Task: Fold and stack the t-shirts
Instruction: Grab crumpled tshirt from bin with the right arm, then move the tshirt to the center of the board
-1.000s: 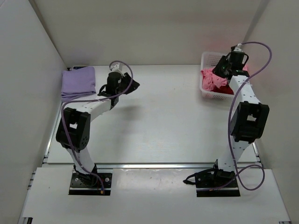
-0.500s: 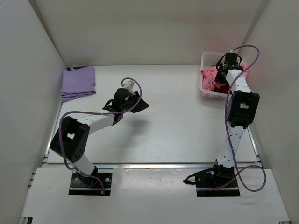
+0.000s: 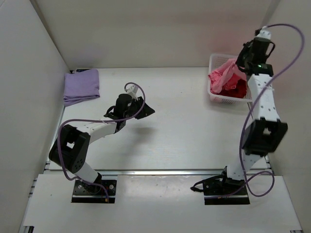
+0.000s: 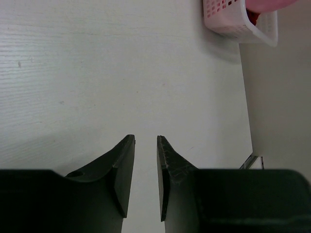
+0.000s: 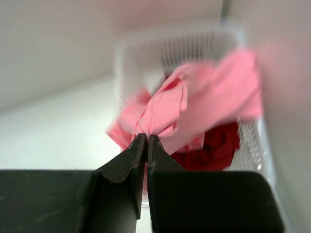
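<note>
The pink t-shirt [image 3: 224,77] [image 5: 194,109] is lifted partly out of the white basket [image 3: 214,97], pinched in my right gripper [image 5: 147,137], which is shut on a bunched fold of it. The dark red t-shirt [image 5: 216,145] [image 3: 238,90] lies under it in the basket. The lavender t-shirt [image 3: 81,85] lies folded at the table's back left. My left gripper [image 4: 145,141] hovers over bare table left of centre, its jaws a little apart with nothing between them.
The white lattice basket [image 4: 233,19] stands at the back right against the right wall [image 3: 286,97]. White walls enclose the table on the left, back and right.
My right gripper shut on the pink t-shirt and rose, pulling it up out of the basket. The left arm swung away from the lavender t-shirt toward the table's middle.
</note>
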Controlling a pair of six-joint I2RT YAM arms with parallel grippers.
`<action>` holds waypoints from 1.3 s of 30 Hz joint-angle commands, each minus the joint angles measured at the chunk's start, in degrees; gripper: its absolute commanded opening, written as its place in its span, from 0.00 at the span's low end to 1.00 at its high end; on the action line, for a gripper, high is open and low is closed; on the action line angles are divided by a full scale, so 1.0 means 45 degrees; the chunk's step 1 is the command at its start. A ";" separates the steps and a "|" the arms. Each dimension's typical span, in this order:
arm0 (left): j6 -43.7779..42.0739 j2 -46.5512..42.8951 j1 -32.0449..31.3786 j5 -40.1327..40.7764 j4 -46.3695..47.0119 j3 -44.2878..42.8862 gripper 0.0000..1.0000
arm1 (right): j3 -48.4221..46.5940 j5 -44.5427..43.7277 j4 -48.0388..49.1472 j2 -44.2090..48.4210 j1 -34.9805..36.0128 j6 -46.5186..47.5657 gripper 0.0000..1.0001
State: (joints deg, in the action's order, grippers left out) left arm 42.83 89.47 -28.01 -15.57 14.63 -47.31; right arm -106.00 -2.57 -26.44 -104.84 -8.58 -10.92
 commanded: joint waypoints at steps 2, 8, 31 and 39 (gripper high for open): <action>0.0403 -0.0644 0.0521 -0.0562 0.0401 0.0084 0.37 | 0.0877 0.1579 0.3118 0.4480 0.0654 -0.0248 0.00; 0.1068 -0.1347 0.1751 -0.0622 0.0674 0.0609 0.37 | 0.0802 0.4339 0.5345 0.7005 0.3640 -0.0113 0.00; 0.0424 -0.3595 0.5269 -0.0056 -0.1259 0.1236 0.40 | 1.2087 0.7213 1.0375 0.4856 0.2180 -0.6855 0.19; -0.0121 -0.3592 0.3805 0.0316 -0.1923 0.2601 0.38 | 0.8265 0.4607 0.4724 0.3246 0.5340 -0.0447 0.15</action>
State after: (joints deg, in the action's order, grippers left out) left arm 44.99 74.65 -7.94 -15.44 9.04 -38.00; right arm -61.56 17.63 -1.96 -86.61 10.74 -24.29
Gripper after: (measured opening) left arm 0.381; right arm 0.177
